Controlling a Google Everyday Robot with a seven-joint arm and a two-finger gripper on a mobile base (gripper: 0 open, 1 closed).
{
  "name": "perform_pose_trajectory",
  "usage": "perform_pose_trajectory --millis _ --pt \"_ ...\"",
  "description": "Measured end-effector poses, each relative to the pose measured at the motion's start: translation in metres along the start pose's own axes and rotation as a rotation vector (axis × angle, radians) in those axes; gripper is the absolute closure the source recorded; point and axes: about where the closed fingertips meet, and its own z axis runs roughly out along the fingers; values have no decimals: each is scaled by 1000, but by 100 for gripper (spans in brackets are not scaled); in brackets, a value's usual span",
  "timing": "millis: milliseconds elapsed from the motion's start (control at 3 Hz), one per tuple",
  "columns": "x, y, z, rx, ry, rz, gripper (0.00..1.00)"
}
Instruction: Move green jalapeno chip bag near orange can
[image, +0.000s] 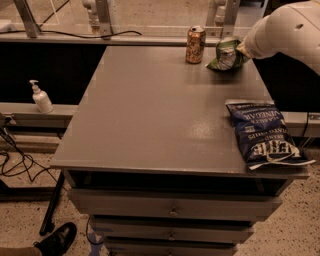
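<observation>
Orange can (195, 45) at the far edge of the counter (150, 115), green jalapeno chip bag (225, 55) just to its right, gripped by the hand (238, 50).

The hand was closed on the bag's right side and held it tilted, its lower corner at or just above the counter; I could not tell which. The risk lay to the left. The upright can stood close, so a further push or the bag's loose edge could have tipped it. A white pump bottle (41, 97) sat on a low ledge far left. The flat, grey, faintly glossy counter topped drawers (172, 207). A dark-blue chip bag (265, 135) overhung its front right corner.
</observation>
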Motion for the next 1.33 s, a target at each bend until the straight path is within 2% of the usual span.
perform_pose_trajectory --millis 333,667,1000,1333 --pt "12 -12 29 59 37 -6 100" --pt "14 -11 55 85 51 -2 100" --pt "3 2 74 75 30 11 100" --pt "-18 23 79 29 -21 29 100"
